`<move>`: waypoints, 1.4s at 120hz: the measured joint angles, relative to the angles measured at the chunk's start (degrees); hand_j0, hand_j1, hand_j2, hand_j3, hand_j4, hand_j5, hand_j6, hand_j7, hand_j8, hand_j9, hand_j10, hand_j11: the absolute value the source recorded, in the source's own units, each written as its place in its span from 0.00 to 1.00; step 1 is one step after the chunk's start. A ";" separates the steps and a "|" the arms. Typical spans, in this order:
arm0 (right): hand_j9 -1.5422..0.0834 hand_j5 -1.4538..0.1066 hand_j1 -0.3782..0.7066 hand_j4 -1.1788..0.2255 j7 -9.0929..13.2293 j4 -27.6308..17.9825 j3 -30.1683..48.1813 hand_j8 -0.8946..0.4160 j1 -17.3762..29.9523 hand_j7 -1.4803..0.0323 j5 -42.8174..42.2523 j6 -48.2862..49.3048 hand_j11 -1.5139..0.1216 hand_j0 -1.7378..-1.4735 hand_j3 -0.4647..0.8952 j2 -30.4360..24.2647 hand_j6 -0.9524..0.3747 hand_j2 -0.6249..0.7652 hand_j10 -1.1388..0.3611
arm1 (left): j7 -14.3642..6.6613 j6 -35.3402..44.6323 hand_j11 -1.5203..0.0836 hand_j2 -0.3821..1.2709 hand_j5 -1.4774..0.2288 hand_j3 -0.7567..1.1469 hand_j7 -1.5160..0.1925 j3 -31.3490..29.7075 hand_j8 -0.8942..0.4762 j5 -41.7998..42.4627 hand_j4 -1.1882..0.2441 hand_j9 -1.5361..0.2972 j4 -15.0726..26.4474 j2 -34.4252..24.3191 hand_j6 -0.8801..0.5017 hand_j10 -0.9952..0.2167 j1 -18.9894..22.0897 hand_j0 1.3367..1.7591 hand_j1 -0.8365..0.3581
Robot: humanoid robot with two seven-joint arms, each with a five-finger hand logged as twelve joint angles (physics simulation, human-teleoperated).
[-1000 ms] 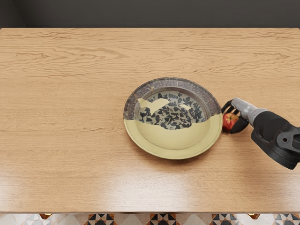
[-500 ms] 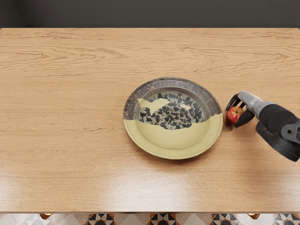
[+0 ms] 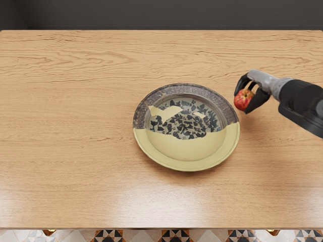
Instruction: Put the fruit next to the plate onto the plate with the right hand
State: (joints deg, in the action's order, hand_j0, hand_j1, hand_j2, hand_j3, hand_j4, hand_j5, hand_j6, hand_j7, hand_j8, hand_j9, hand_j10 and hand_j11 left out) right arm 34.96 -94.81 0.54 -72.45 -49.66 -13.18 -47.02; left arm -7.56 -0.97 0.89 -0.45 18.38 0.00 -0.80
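the right hand [image 3: 254,89], its arm coming in from the right edge of the tabletop [image 3: 75,101], has its dark fingers [image 3: 259,100] curled around a small red fruit [image 3: 243,99], gripping it from both sides. the fruit sits in that grasp just outside the far right part of the rim of the plate [image 3: 151,149], not over the dish, and whether it is clear of the wood cannot be told. the plate, yellow on its near half and dark-speckled on its far half, lies near the middle of the tabletop, slightly toward the right edge.
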 joint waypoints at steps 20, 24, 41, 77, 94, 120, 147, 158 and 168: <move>0.31 0.24 0.63 0.36 0.00 -0.91 2.13 0.46 -0.97 0.34 0.08 2.92 0.29 0.30 0.34 1.13 0.47 0.69 0.36 | 0.00 0.00 0.95 0.23 0.87 0.40 0.89 0.00 0.65 0.00 0.83 0.84 0.00 0.00 0.64 0.82 0.00 0.76 0.99; 0.31 0.24 0.63 0.36 -0.01 -0.96 2.28 0.46 -1.05 0.34 0.10 3.09 0.29 0.30 0.34 1.61 0.47 0.71 0.35 | 0.00 0.00 0.95 0.23 0.87 0.40 0.89 -0.01 0.65 0.00 0.83 0.84 0.00 0.00 0.64 0.82 0.01 0.76 0.99; 0.31 0.25 0.66 0.35 0.01 -1.07 3.38 0.45 -1.11 0.33 0.15 3.34 0.29 0.30 0.34 3.92 0.46 0.78 0.33 | 0.00 0.00 0.95 0.23 0.87 0.40 0.89 -0.01 0.65 0.00 0.83 0.84 0.01 0.00 0.64 0.82 0.01 0.76 0.99; 0.32 0.25 0.69 0.34 -0.01 -0.80 5.23 0.43 -0.46 0.33 0.13 3.29 0.29 0.30 0.34 8.99 0.45 0.84 0.31 | 0.00 0.00 0.95 0.23 0.87 0.40 0.89 -0.01 0.65 0.01 0.83 0.84 0.00 0.00 0.64 0.82 0.01 0.76 0.99; 0.32 0.26 0.66 0.33 -0.02 -0.43 5.00 0.40 1.37 0.33 -0.04 3.10 0.30 0.30 0.34 9.42 0.43 0.82 0.29 | 0.00 0.00 0.95 0.23 0.87 0.40 0.89 -0.01 0.65 0.00 0.83 0.84 0.00 0.00 0.64 0.82 0.01 0.76 0.99; 0.35 0.30 0.63 0.35 0.01 0.79 5.21 0.38 3.10 0.36 -0.12 3.01 0.33 0.30 0.34 9.91 0.40 0.78 0.30 | 0.00 0.00 0.95 0.23 0.87 0.40 0.89 -0.01 0.65 0.01 0.83 0.84 0.02 0.00 0.64 0.82 -0.03 0.76 0.99; 0.74 0.70 0.25 0.66 0.04 2.32 6.55 0.56 3.27 0.76 0.12 3.24 0.71 0.30 0.34 11.32 0.60 0.56 0.59 | 0.00 0.00 0.95 0.23 0.87 0.40 0.89 -0.01 0.65 0.01 0.83 0.84 0.01 0.00 0.64 0.82 0.01 0.76 0.99; 0.80 0.78 0.18 0.72 0.04 2.24 10.27 0.60 3.24 0.83 3.20 9.81 0.78 0.30 0.34 9.92 0.63 0.52 0.65 | 0.00 0.00 0.95 0.23 0.87 0.40 0.89 -0.01 0.65 0.01 0.83 0.84 0.00 0.00 0.64 0.82 0.00 0.76 0.99; 0.85 0.82 0.14 0.75 0.04 2.20 15.21 0.62 3.28 0.87 7.20 17.66 0.82 0.30 0.34 6.08 0.65 0.49 0.68 | 0.00 0.00 0.95 0.23 0.87 0.40 0.89 -0.01 0.65 0.01 0.83 0.84 0.01 0.00 0.64 0.82 0.01 0.76 0.99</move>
State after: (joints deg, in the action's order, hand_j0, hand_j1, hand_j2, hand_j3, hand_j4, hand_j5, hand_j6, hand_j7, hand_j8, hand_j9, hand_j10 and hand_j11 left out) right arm 35.00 -92.60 15.75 -69.17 -42.45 4.48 -40.94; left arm -7.56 -0.97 0.88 -0.44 18.39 0.00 -0.79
